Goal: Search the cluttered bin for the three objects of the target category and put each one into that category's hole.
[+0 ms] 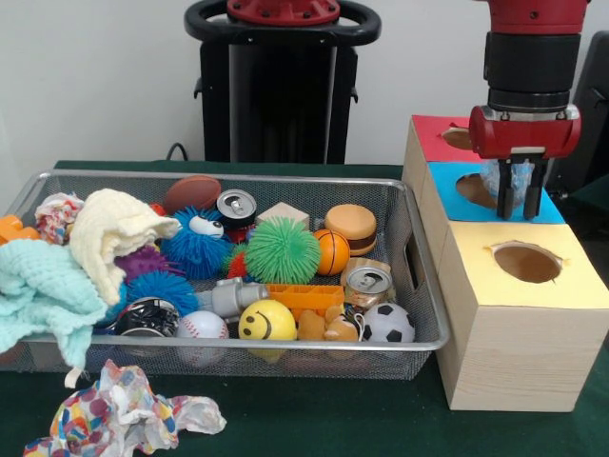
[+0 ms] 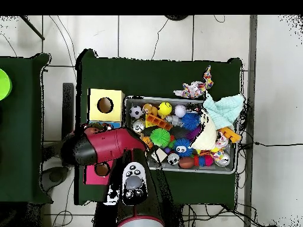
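My gripper hangs just above the blue-topped box, beside its hole. It is shut on a pale, crumpled, see-through wad that shows between the fingers. The wire bin to the left holds several balls, two cans, a toy burger, spiky pom-poms and cloths. In the overhead view the red arm covers the blue box and hides the gripper. There the bin lies to the right of the arm.
Three boxes stand in a row beside the bin: red top, blue top, yellow top with an oval hole. A crumpled colourful paper lies on the green cloth in front of the bin. Overhead, the yellow box is uncovered.
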{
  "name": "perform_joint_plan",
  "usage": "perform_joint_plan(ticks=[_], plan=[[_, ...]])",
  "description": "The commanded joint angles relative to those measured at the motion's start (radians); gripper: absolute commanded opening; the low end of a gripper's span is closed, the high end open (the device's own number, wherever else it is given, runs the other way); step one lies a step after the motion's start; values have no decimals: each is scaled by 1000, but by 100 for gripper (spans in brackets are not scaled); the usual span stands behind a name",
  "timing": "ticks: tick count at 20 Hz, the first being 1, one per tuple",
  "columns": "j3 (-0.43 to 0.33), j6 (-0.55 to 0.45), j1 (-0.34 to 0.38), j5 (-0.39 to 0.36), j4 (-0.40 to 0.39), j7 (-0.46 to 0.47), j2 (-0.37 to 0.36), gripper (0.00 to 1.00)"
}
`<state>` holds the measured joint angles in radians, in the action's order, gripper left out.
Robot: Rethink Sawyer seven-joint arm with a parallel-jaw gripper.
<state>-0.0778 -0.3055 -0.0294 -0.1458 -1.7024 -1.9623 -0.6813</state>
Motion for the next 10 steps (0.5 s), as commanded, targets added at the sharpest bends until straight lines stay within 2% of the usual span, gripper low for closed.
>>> perform_joint_plan(ticks=[1,10], plan=[[-2,-48,16,-15,-66,-90,27,0],[6,-38,17,-21,-75,-92,33,0]])
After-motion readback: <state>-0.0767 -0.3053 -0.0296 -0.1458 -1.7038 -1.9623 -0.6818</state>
